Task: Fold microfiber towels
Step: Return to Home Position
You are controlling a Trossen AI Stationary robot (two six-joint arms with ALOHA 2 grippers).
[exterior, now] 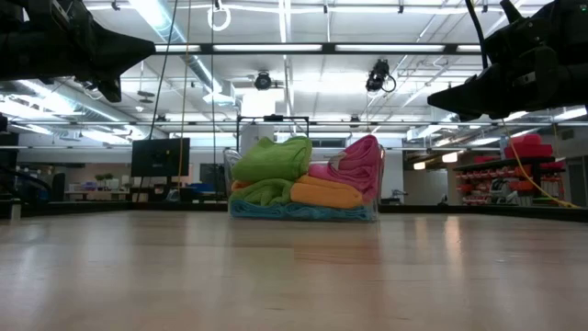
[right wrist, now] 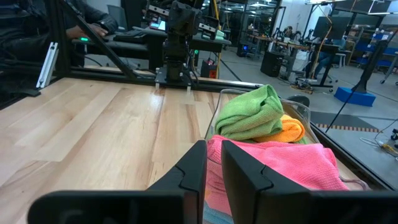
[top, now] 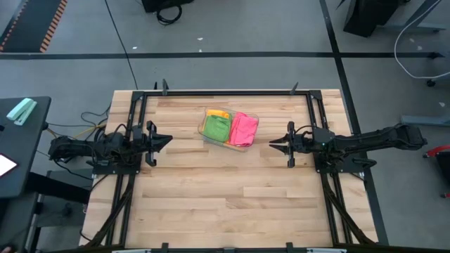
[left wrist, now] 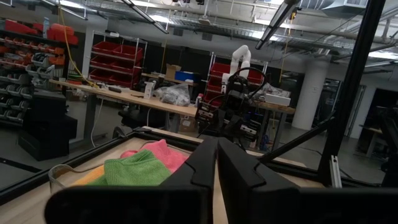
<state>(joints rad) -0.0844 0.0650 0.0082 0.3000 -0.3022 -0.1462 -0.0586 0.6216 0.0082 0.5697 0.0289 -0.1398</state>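
A clear plastic tray [top: 254, 121] stands on the wooden table, a little beyond its middle. It holds folded microfiber towels: green [top: 216, 128] on top at the left, pink [top: 244, 130] at the right, orange [exterior: 326, 193] under them and blue [exterior: 276, 210] at the bottom. My left gripper [top: 167, 140] hovers above the table left of the tray, pointing at it, shut and with nothing in it [left wrist: 216, 142]. My right gripper [top: 273, 145] hovers right of the tray, pointing at it; its fingers [right wrist: 213, 144] stand a narrow gap apart with nothing between them.
Black frame rails [top: 211, 92] run along the table's far edge and both sides. Bare wood [top: 225, 204] stretches from the tray to the near edge. A person's arm [right wrist: 93, 25] shows at a desk beyond the table's left side.
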